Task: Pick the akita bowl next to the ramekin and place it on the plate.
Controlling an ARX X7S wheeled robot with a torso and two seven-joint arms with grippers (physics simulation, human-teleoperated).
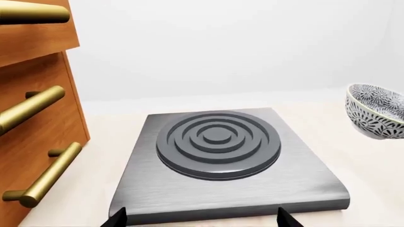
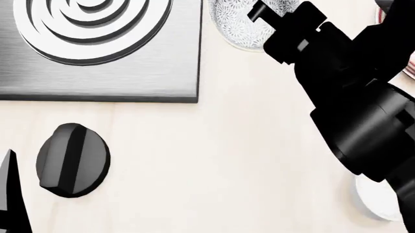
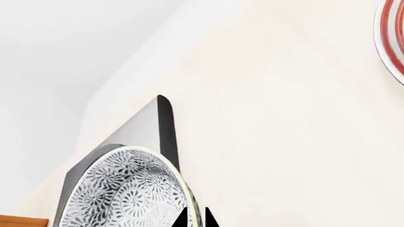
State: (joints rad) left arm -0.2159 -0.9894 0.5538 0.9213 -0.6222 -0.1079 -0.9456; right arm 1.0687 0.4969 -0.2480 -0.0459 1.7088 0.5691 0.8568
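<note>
The akita bowl [image 3: 126,194], white with a grey-black floral pattern, has its rim pinched between the fingers of my right gripper [image 3: 196,211], which is shut on it. In the left wrist view the bowl [image 1: 377,111] hangs tilted, a little above the counter to the right of the burner. From the head view it [image 2: 236,24] shows at the top, partly under my right arm [image 2: 343,82]. A sliver of the red-striped plate [image 3: 392,42] lies further right, with a small part [image 2: 409,68] showing behind the arm. The white ramekin [image 2: 376,200] peeks out below the arm. My left gripper [image 1: 202,220] is open and empty.
A grey hob with a ringed burner [image 1: 218,142] lies in front of the left gripper. A black round knob [image 2: 73,160] sits on the pale counter near it. Wooden drawers with brass handles [image 1: 38,109] stand to the hob's left.
</note>
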